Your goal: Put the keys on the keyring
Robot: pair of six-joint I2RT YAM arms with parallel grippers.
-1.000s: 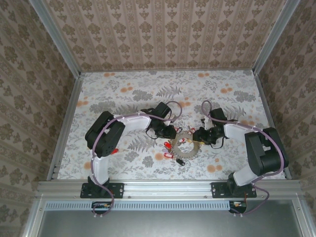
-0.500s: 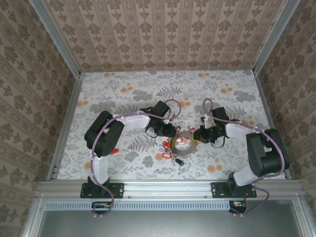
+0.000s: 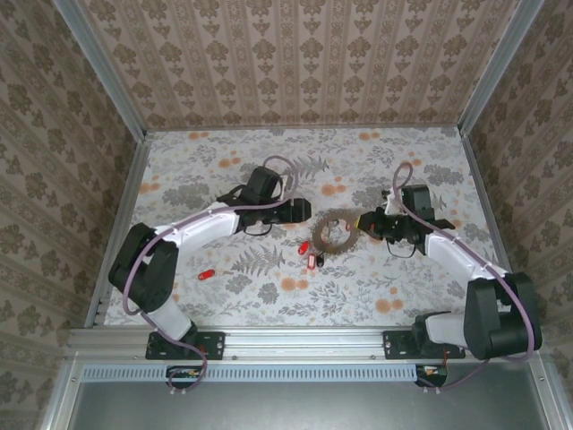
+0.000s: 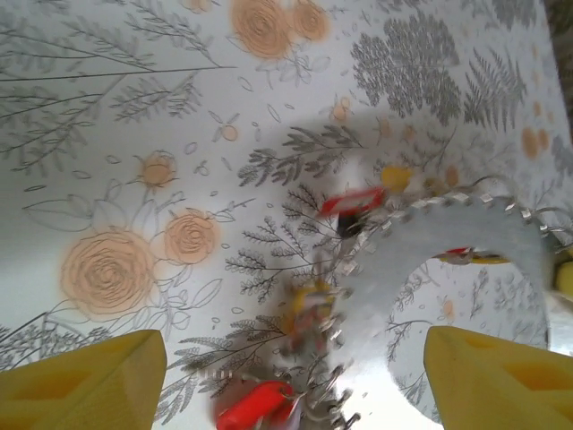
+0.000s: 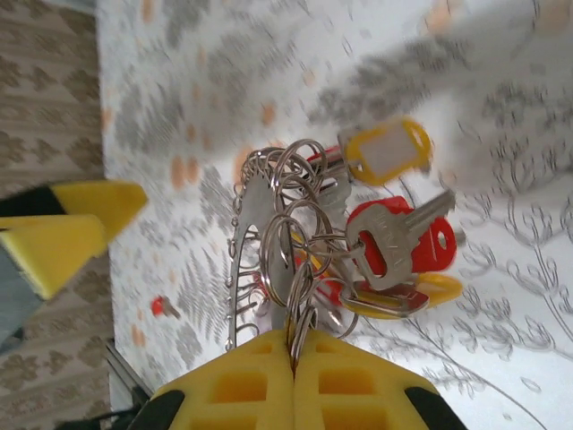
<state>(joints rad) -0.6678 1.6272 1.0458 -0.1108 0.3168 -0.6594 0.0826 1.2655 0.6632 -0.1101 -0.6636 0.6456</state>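
Keyring [image 4: 448, 228]: hanging off the table [image 3: 224, 161] between the two grippers, past mid-table; in the top view its flat face is tilting, with the held rim toward the right arm and the free rim reaching left.
Edge view: in the right wrist view it is showing edge-on, its toothed rim running straight away from the fingers.
Keys [image 5: 394, 244]: dangling in a bunch from wire loops at the ring; red heads and a yellow tag [image 5: 385, 148] are hanging below and left of it, with their blades pointing different ways.
Right gripper [image 5: 292, 363]: pinching fully closed at the ring's near rim; I cannot tell whether it is biting the plate itself or a wire loop.
Left gripper [image 3: 301, 211]: standing wide, its yellow fingers [image 4: 89, 385] spread to either side and gripping nothing, just left of the ring.
Loose key [image 3: 206, 274]: lying alone on the table, well left of the bunch.
Change: a second ago both grippers were crowding the ring nearer the bases; now the right one is carrying it farther out, and the left one has let go and its arm is stretching out.
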